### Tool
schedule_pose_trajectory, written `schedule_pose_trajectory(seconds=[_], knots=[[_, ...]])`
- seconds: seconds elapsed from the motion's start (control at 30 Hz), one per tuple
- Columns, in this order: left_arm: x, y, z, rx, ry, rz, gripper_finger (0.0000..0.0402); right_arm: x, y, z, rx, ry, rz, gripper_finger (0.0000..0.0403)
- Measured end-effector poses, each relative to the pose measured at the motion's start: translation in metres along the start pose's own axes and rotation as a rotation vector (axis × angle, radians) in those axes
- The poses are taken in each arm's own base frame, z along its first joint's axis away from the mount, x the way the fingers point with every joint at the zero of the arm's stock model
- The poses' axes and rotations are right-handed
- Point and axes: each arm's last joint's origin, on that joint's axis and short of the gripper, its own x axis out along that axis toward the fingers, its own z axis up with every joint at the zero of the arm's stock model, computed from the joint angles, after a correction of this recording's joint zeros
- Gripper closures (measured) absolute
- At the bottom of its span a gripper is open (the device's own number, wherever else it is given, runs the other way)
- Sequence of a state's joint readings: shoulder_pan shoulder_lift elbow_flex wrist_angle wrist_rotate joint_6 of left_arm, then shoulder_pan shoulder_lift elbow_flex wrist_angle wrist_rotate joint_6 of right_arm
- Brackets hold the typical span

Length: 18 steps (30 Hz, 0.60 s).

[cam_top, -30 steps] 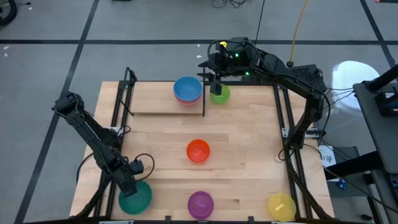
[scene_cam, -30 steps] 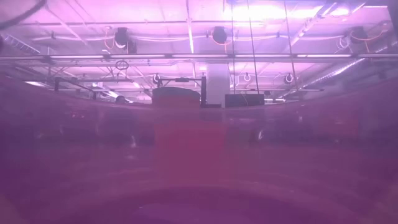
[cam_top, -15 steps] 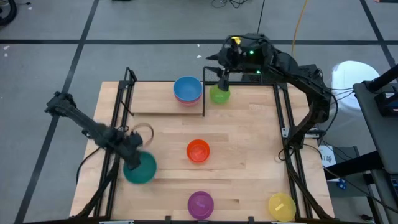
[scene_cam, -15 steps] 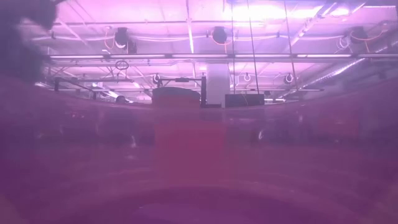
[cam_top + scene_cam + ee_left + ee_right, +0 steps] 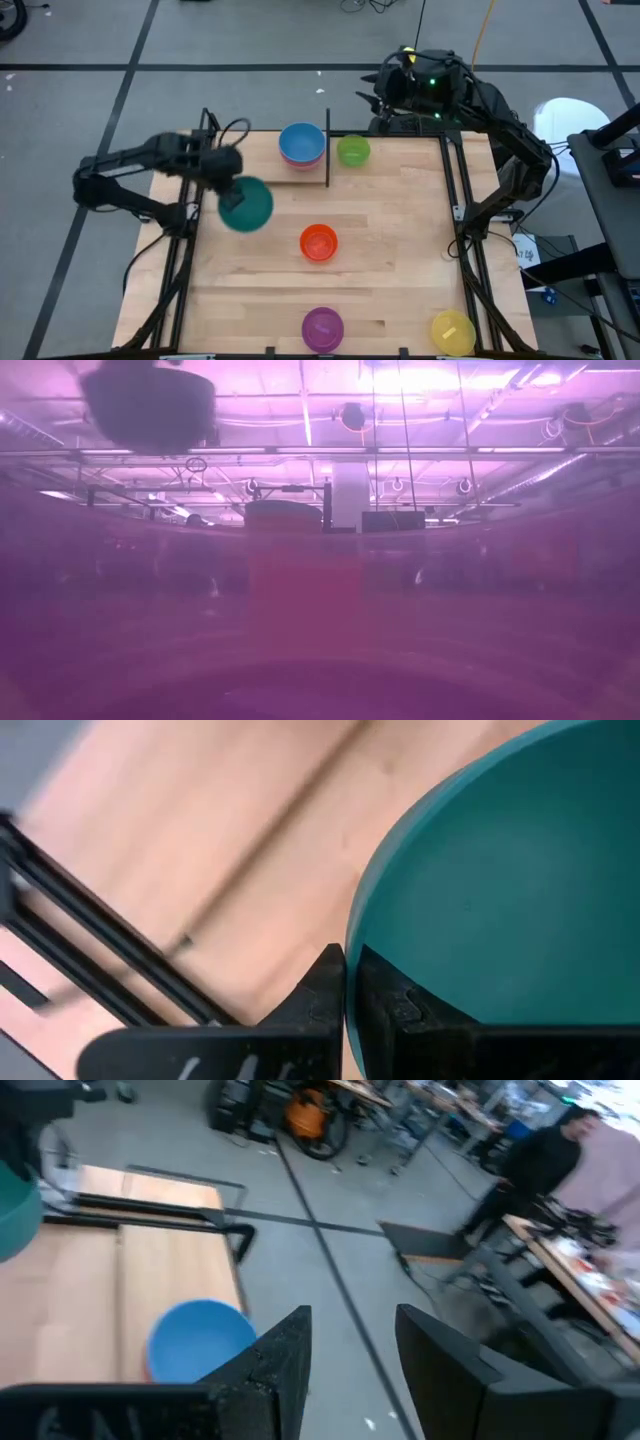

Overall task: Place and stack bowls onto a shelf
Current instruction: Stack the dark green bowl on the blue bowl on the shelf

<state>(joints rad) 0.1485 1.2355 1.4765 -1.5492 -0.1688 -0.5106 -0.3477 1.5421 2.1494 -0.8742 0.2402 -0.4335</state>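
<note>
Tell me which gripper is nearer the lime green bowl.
Right. The right gripper hangs open just beyond the table's far edge, close to the lime green bowl; the left gripper, shut on the teal bowl, is across the shelf.

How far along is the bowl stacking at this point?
Done: a blue bowl sits stacked on a pink one on the shelf, and the lime green bowl rests just beside it.
In hand: the left gripper carries the teal bowl.
Left: orange bowl, purple bowl and yellow bowl wait on the table. The right gripper is open, empty.
</note>
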Motion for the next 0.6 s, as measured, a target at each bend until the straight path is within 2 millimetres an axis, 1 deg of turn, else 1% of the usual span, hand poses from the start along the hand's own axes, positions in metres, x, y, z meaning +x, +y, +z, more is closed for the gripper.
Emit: schedule_pose_trajectory(seconds=[0.17, 0.33, 0.5, 0.6], knots=[[-0.002, 0.013, 0.048, 0.032, -0.04, 0.029, 0.0392, 0.001, 0.002, -0.005, -0.016, 0.051, 0.021, 0.0261], [-0.007, 0.028, 0.093, 0.062, -0.151, 0.024, 0.0392, 0.0, 0.002, -0.005, -0.019, 0.053, 0.023, 0.0261], [-0.016, 0.045, 0.126, 0.093, -0.243, 0.039, 0.0392, 0.0, 0.002, -0.005, -0.02, 0.054, 0.023, 0.0261], [-0.008, 0.052, 0.143, 0.121, -0.231, 0.061, 0.0392, 0.0, 0.002, -0.005, -0.027, 0.053, 0.024, 0.0261]])
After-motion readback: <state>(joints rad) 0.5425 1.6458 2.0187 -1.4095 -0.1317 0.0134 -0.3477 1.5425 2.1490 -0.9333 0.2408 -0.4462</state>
